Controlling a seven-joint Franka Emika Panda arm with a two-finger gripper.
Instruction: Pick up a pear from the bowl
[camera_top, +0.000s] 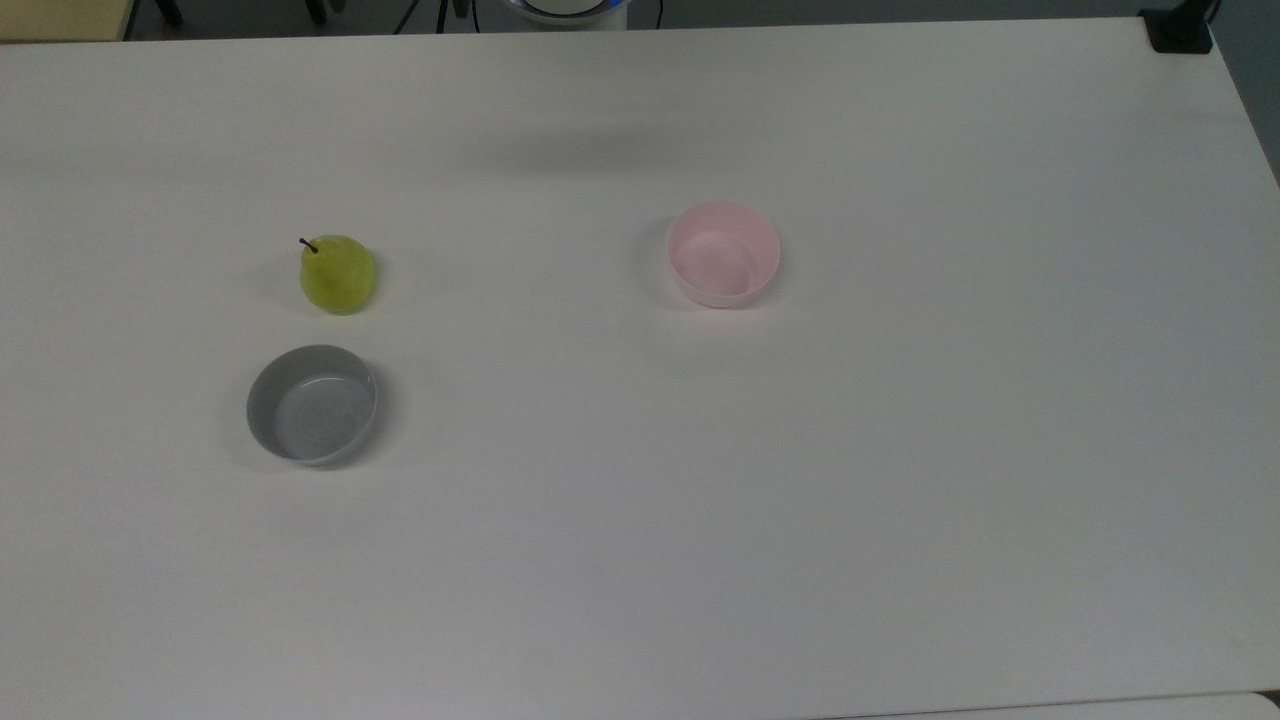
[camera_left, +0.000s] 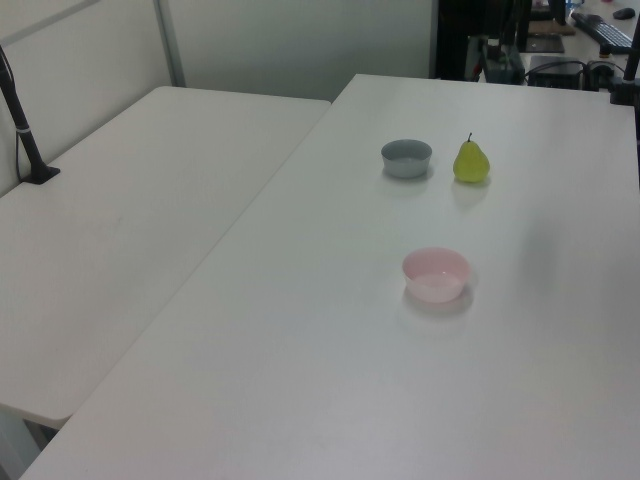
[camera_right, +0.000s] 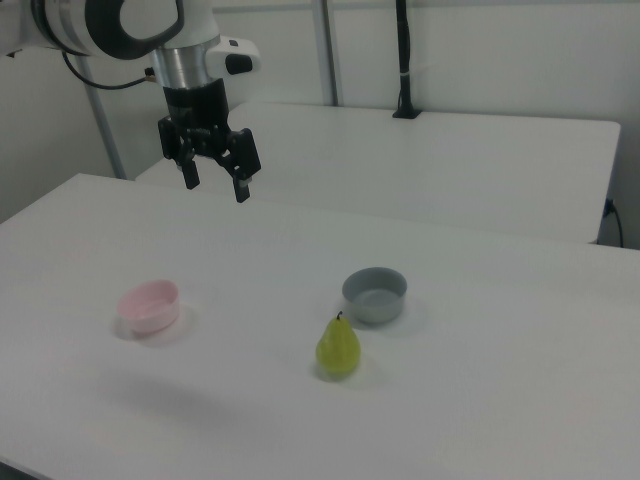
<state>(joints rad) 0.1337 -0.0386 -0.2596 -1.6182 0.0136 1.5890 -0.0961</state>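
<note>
Around my bench: a grey bowl, a pink bowl, a green pear and a bare second table.

The grey bowl (camera_top: 312, 404) sits upright and empty on my white table (camera_top: 800, 520), toward the top view's left. A black clamp (camera_top: 1180, 30) grips the table's corner at the top view's upper right. In the left view a second white table (camera_left: 120, 230) lies edge to edge with mine on the left view's left, and a black pole (camera_left: 20, 115) rises from a foot at its far side. A keyboard (camera_left: 608, 32) lies on a desk beyond, at the left view's upper right.
</note>
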